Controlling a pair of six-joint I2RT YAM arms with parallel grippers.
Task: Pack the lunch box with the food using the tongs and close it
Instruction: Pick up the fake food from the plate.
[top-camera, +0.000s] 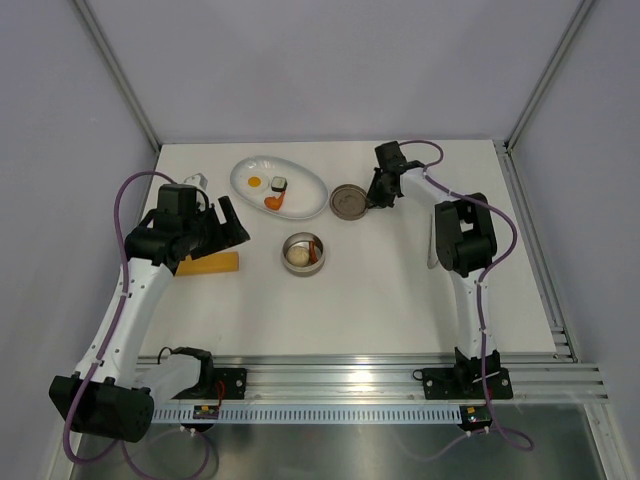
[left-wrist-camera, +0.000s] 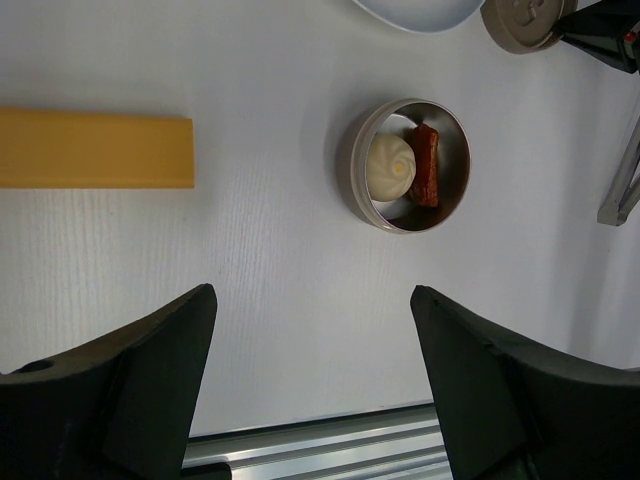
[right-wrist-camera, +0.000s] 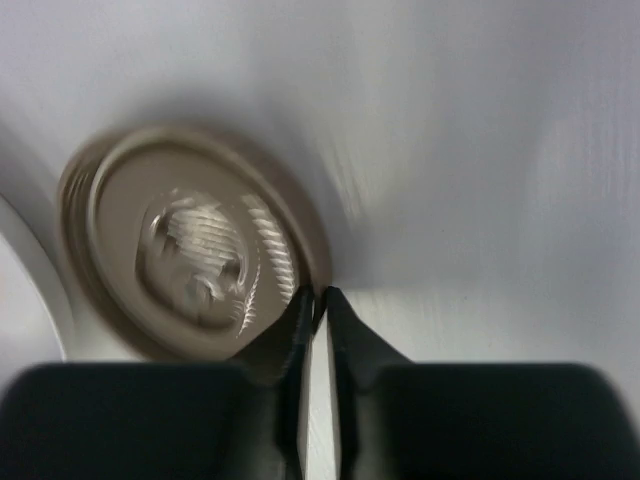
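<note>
Beside the blurred lid (right-wrist-camera: 190, 250), right pincer (right-wrist-camera: 315, 296) sits nearly closed.

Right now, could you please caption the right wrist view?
Right gripper, nearly shut, at the rim of the grey-brown lid.

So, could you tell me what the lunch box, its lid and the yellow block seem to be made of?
The lunch box looks like polished steel: its wall is shiny and reflective. The lid seems a duller grey-brown metal with a soft sheen, though blur leaves that open. The yellow block looks matte, possibly foam or painted wood.
</note>
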